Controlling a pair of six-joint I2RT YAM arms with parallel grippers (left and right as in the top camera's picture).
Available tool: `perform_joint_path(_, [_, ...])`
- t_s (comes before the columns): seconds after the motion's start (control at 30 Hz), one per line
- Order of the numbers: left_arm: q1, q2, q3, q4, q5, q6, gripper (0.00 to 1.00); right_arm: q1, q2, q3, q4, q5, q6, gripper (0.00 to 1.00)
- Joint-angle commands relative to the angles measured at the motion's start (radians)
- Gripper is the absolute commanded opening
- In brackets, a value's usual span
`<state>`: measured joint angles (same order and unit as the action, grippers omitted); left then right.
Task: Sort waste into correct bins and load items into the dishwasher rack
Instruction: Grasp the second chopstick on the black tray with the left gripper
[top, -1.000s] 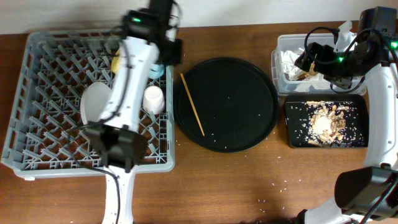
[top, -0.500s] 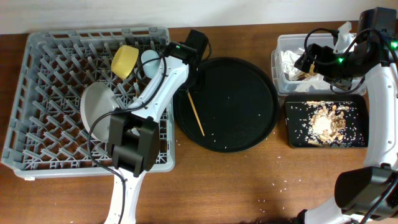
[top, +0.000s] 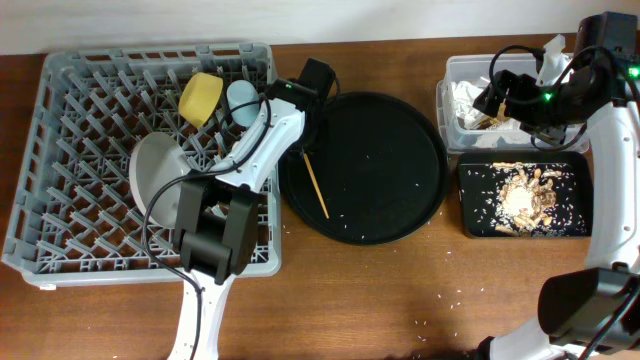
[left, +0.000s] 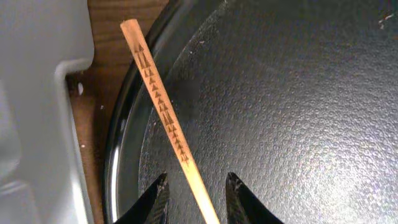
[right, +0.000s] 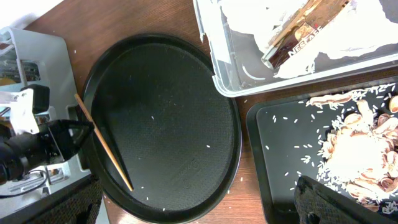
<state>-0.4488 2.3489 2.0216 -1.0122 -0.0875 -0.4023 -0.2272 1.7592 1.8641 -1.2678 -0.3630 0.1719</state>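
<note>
One wooden chopstick (left: 163, 112) lies on the left side of the large round black tray (top: 380, 170). My left gripper (left: 196, 190) is low over it, open, with a finger on each side of the stick and a gap at both. The dishwasher rack (top: 60, 200) holds a pale plate (top: 152, 170), a yellow bowl (top: 201, 97) and a light-blue cup (top: 240, 97). My right gripper (top: 505, 95) hangs wide open and empty above the clear tub (top: 447, 100), which holds white napkins (right: 249, 15) and a gold-brown wrapper (right: 298, 34). Food scraps with rice (top: 520, 195) fill the shallow black tray (top: 470, 228).
The rack's grey corner (left: 37, 93) stands close to the left of the chopstick, with a strip of wooden table between it and the round tray's rim. Rice grains are scattered on the round tray and on the table (top: 450, 300) in front.
My left arm has swung out of the rack to the round tray's left edge and come down over the chopstick. The right arm has not moved.
</note>
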Motion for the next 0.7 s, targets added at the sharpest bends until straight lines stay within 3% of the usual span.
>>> perform_joint_path(0.0, [-0.003,0.008,-0.055,0.031,-0.014,-0.01,0.29,0.005,0.003,-0.001,-0.001,0.009,-0.008,1.0])
perform_joint_path(0.17, [-0.003,0.008,-0.087,0.061,-0.008,-0.009,0.28,0.005,0.003,-0.001,-0.001,0.009,-0.007,1.0])
perform_joint_path(0.23, [-0.003,0.008,-0.087,0.064,-0.008,-0.009,0.21,0.005,0.003,-0.001,-0.002,0.009,-0.008,1.0])
perform_joint_path(0.33, [-0.003,0.009,-0.103,0.082,-0.006,-0.009,0.2,0.005,0.003,-0.001,-0.001,0.009,-0.008,1.0])
perform_joint_path(0.5, [-0.003,0.009,-0.106,0.085,-0.005,-0.009,0.01,0.005,0.003,-0.001,-0.002,0.009,-0.008,1.0])
perform_joint_path(0.67, [-0.003,0.009,-0.106,0.084,-0.003,-0.008,0.01,0.005,0.003,-0.001,-0.001,0.009,-0.008,1.0])
